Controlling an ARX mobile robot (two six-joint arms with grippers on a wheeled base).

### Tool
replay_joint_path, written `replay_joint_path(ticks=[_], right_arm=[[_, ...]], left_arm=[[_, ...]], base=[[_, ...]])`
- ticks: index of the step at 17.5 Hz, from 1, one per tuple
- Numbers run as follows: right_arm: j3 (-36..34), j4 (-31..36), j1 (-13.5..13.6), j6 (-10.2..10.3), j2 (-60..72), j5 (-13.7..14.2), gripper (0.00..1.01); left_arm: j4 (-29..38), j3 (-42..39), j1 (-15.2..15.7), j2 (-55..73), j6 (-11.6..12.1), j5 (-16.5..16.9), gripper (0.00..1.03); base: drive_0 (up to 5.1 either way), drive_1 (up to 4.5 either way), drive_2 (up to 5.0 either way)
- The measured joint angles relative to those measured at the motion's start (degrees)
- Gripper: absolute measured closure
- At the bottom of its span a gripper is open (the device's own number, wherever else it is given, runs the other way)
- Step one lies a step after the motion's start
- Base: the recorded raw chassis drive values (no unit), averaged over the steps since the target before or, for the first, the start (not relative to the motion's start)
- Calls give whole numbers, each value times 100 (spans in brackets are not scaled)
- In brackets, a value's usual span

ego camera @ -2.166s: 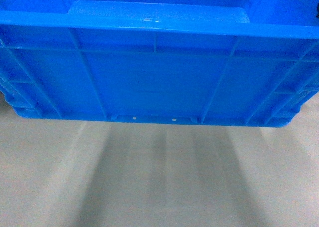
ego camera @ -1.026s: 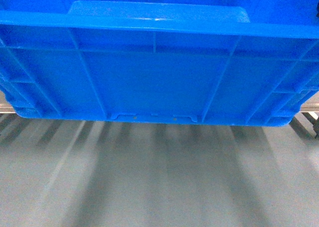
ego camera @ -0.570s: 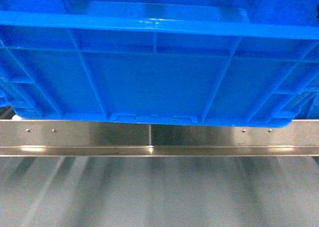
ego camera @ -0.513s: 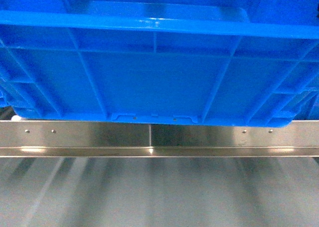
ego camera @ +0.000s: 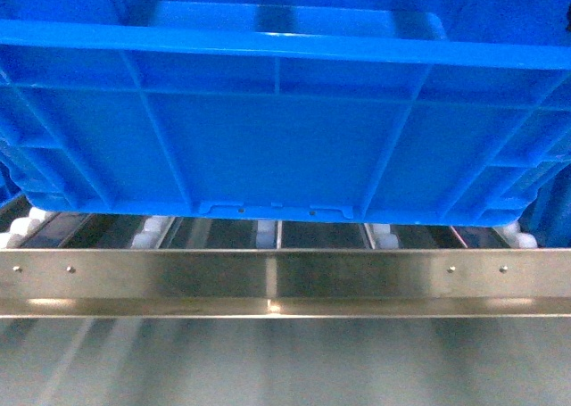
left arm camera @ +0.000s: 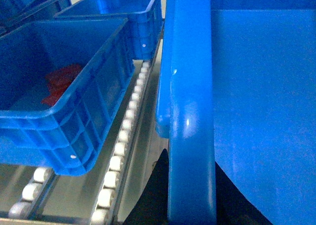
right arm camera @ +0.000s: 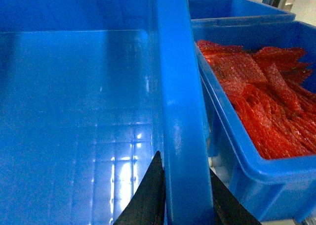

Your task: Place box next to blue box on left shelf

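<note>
Box [ego camera: 277, 147] hangs above left shelf [ego camera: 268, 281], between neighbouring crates [left arm camera: 59, 106].

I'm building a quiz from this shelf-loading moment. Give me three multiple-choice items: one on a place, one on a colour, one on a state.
1. Where is the carried box?
A. above the left shelf, behind its front rail
B. on the floor
C. inside another crate

2. What colour is the stuff in the neighbouring crate in the right wrist view?
A. green
B. red
C. white

3. What does the carried box hold?
A. red bags
B. tools
C. nothing visible

Answers: 1 A, its bottom lip sits over the white rollers; 2 B, red bags fill it; 3 C, both wrist views show a bare blue floor.
</note>
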Motion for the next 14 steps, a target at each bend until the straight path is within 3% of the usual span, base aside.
replay_joint_path(ticks=[4, 14], right_arm=[[0, 13, 0, 2, 2, 0, 92], [0, -13, 0, 0, 4, 7, 92]], left_arm=[[31, 0, 0, 2, 0, 2, 94], [-2, 0, 0, 17, -2, 2, 94]], base=[[18, 447, -410], [0, 0, 0]])
